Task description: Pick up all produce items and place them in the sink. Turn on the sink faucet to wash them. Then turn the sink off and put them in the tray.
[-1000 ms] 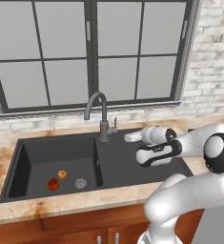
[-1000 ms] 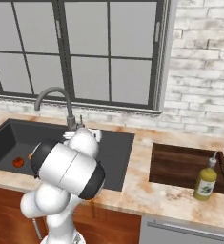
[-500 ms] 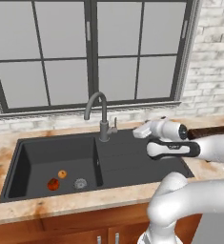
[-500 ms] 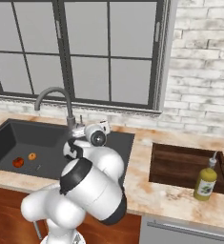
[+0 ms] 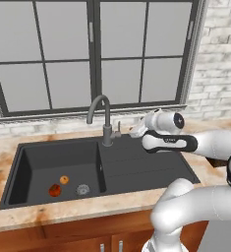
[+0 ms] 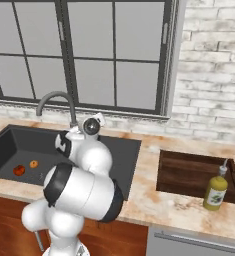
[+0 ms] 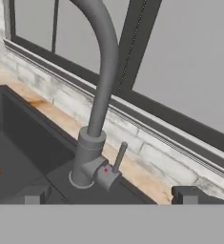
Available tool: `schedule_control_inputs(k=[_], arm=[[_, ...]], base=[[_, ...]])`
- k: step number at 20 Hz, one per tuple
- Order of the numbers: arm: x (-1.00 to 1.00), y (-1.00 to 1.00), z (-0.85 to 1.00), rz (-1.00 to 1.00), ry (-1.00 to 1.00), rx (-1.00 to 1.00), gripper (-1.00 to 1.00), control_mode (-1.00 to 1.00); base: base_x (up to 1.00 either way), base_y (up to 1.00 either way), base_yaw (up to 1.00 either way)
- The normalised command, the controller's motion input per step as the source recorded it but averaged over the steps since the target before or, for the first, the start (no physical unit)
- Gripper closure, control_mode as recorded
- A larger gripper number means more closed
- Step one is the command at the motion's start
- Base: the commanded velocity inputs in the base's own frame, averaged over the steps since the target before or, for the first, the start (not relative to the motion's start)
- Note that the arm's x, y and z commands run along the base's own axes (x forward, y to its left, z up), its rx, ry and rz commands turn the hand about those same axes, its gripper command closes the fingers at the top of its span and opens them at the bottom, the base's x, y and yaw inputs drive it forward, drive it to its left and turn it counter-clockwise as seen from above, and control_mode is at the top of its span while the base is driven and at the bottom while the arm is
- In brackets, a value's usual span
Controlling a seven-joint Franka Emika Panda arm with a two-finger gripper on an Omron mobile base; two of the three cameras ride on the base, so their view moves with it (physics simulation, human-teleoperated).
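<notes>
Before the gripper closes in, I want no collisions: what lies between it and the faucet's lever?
Nothing. In the hand view, the lever stands between the open gripper tips, with bare sink top below.

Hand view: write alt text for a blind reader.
The grey gooseneck sink faucet rises close ahead, its small side lever untouched, with the gripper open just short of it. The dark sink lies left, below a window.

Arm outstretched, tool level, jaws spread wide.

Even, flat rendered light on my feeds.
I see no glare and only faint shadows; everything stays sharp, though the hand view looks slightly soft.
</notes>
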Motion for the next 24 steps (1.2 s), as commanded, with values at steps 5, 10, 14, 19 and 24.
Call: schedule_control_inputs(k=[5, 10, 14, 19, 24], arm=[[0.01, 0.34, -0.35, 0.16, 0.00, 0.00, -1.00, -1.00], [0.30, 0.16, -0.36, 0.20, 0.00, 0.03, -1.00, -1.00], [0.41, 0.00, -0.18, 0.12, 0.00, 0.05, -1.00, -1.00], [0.15, -0.29, -0.07, 0.00, 0.00, 0.05, -1.00, -1.00], [0.25, -0.07, -0.02, 0.00, 0.00, 0.04, -1.00, -1.00]], base=[[0.00, 0.00, 0.00], [0.00, 0.00, 0.00], [0.00, 0.00, 0.00], [0.00, 0.00, 0.00], [0.00, 0.00, 0.00]])
